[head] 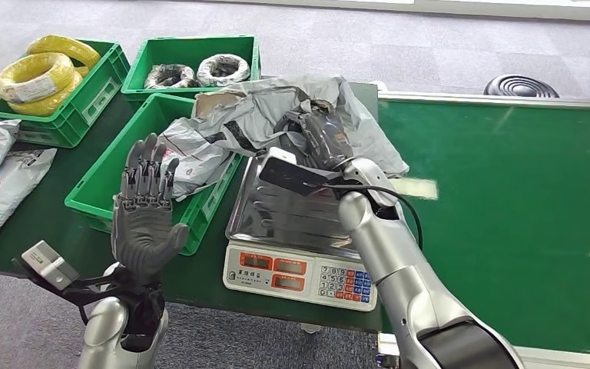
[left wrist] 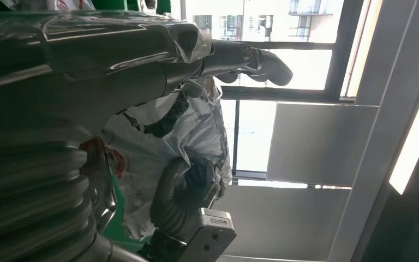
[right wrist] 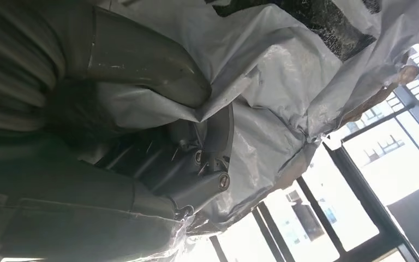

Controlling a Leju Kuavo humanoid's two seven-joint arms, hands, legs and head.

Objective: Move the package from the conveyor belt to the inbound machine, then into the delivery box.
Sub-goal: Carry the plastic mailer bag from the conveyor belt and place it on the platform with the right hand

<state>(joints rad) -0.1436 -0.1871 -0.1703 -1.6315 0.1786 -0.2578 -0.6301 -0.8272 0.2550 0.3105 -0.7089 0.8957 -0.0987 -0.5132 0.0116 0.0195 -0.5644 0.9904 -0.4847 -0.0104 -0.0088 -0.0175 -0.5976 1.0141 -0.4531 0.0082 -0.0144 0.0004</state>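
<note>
A crumpled grey plastic package (head: 276, 115) hangs above the far edge of the scale (head: 299, 223) and the rim of the nearest green crate (head: 100, 192). My right hand (head: 319, 134) grips it from below; in the right wrist view the thumb (right wrist: 153, 60) and dark fingers (right wrist: 196, 164) pinch the grey film of the package (right wrist: 283, 98). My left hand (head: 144, 207) is raised, palm up and fingers spread, holding nothing, in front of that crate. The left wrist view shows the package (left wrist: 163, 125) past the left hand (left wrist: 142, 49).
The scale's steel tray (head: 276, 215) is bare. Another parcel (head: 188, 154) lies in the nearest crate. Two more green crates hold yellow cable coils (head: 42, 73) and grey coils (head: 196, 73). White bags (head: 0, 177) lie at the left. The green conveyor belt (head: 507, 207) runs at the right.
</note>
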